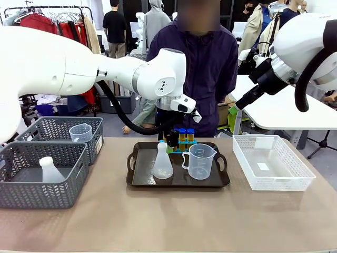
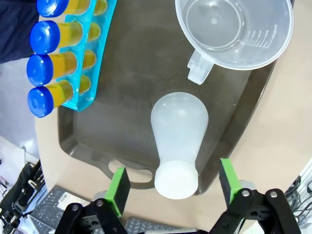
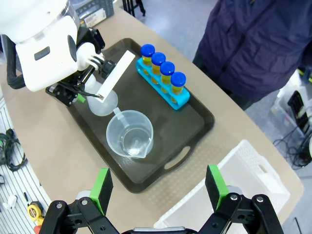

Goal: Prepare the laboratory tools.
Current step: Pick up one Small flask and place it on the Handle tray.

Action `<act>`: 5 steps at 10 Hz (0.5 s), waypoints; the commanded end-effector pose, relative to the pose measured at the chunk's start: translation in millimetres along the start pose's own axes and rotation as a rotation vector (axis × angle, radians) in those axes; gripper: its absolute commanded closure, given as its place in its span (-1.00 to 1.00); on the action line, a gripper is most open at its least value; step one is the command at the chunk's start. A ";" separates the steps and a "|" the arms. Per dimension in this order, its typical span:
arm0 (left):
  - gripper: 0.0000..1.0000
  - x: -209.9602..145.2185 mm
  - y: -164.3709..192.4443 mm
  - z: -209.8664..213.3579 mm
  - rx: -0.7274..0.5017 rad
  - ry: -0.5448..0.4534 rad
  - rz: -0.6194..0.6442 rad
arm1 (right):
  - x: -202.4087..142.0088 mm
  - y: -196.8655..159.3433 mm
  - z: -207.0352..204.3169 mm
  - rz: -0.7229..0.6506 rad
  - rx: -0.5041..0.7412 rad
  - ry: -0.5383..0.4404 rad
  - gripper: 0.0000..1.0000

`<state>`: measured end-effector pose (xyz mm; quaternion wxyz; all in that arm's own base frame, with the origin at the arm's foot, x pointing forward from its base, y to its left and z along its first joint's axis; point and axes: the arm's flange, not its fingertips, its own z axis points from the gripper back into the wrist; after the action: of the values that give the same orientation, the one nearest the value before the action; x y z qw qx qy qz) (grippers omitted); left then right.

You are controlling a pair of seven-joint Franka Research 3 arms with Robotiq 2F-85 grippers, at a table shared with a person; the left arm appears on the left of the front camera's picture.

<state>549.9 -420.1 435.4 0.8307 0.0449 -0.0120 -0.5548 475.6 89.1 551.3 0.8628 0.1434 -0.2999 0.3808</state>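
A whitish conical flask (image 2: 178, 127) stands upright on the dark tray (image 2: 131, 68). My left gripper (image 2: 173, 184) hangs over it, open, one green pad on each side of the flask's neck and apart from it. A clear measuring beaker (image 2: 234, 29) with a handle sits on the tray beside the flask. Several yellow-filled tubes with blue caps (image 2: 51, 61) stand in a blue rack at the tray's far side. In the front view the flask (image 1: 162, 162), beaker (image 1: 201, 161) and tubes (image 1: 183, 135) share the tray (image 1: 221, 182). My right gripper (image 3: 158, 187) is open and empty, high above the table.
Two grey mesh baskets stand at the left; one (image 1: 31, 197) holds another flask, the other (image 1: 58, 126) another beaker. A white lattice basket (image 1: 295, 176) sits right of the tray. A person in a dark jacket (image 1: 210, 63) stands at the far edge.
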 end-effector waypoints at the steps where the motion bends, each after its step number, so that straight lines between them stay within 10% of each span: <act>1: -1.00 -9.9 2.5 6.7 0.003 -0.020 0.002 | -0.7 -1.0 0.9 -0.004 0.006 -0.005 -1.00; 5: -1.00 -13.1 -0.6 13.8 -0.007 -0.035 -0.002 | -0.7 -1.0 0.9 -0.004 0.006 -0.005 -1.00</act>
<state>549.8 -417.7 447.6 0.8323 0.0438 -0.0214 -0.5522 475.6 89.1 551.3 0.8628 0.1434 -0.2999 0.3808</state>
